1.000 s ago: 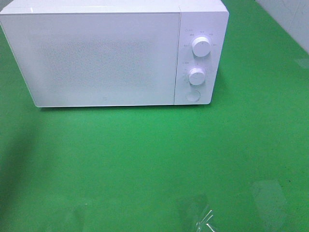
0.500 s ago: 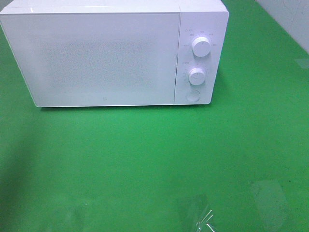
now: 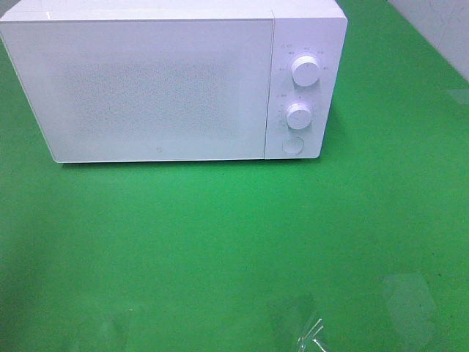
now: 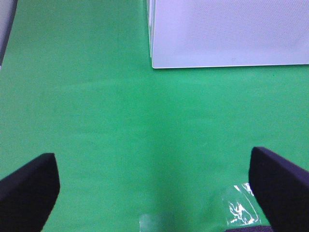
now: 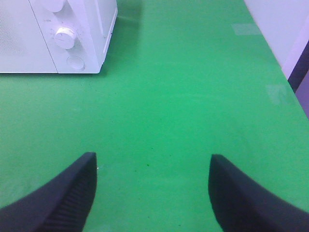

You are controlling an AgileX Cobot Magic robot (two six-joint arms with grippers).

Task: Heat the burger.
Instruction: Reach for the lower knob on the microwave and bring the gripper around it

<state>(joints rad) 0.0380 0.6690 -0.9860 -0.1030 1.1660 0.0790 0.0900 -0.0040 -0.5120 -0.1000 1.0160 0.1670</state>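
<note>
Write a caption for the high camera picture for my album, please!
A closed white microwave sits at the back of a green table.

It looks like a robot test lab: a white microwave [image 3: 161, 88] stands on a green-covered surface [image 3: 234, 242] beside a plain pale wall [image 5: 277, 24].
</note>
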